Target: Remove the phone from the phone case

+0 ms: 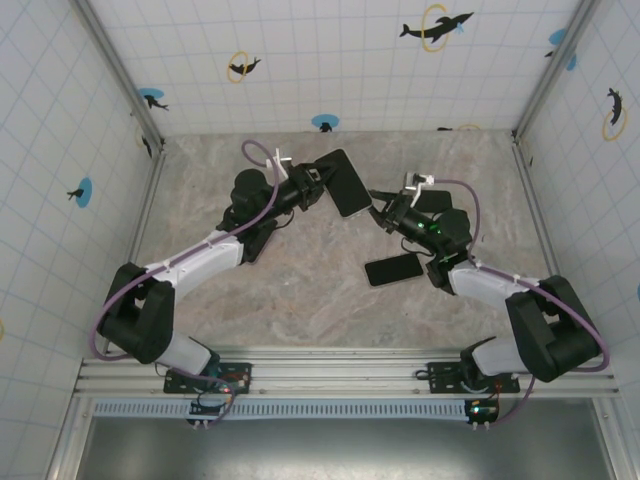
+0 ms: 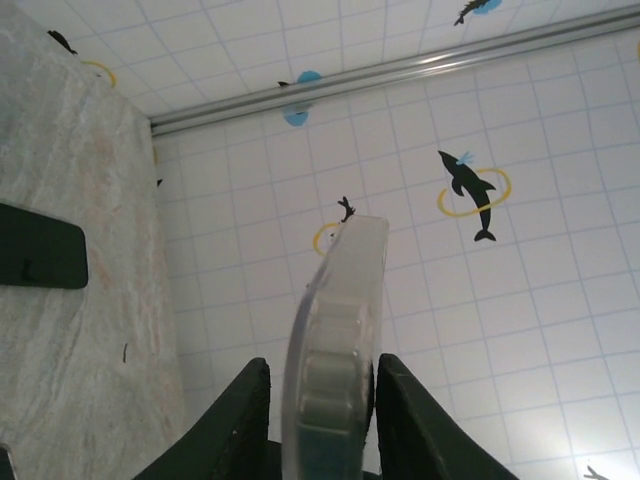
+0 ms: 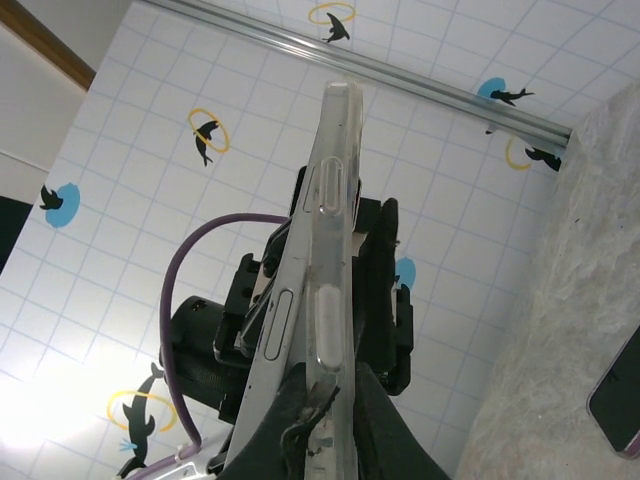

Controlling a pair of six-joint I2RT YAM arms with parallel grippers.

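The clear phone case [image 1: 345,183] hangs in the air above the far middle of the tabletop [image 1: 300,300], between the two tools. The left tool [image 1: 322,178] has the case's left end between its fingers [image 2: 240,420]. In the left wrist view they stand close on either side of the shell [image 2: 335,320], but I cannot tell whether they are pressing it or have let go. The right tool [image 1: 385,213] is clenched on the case's right, nearer corner, and its wrist view shows the fingers [image 3: 375,300] pinched onto the shell's edge [image 3: 338,180]. In that view the phone [image 3: 285,310], a silvery edge with side buttons, lies along the shell inside the case. How fully it is seated I cannot tell. A second phone [image 1: 393,269] lies flat and dark on the tabletop, just near of the right tool.
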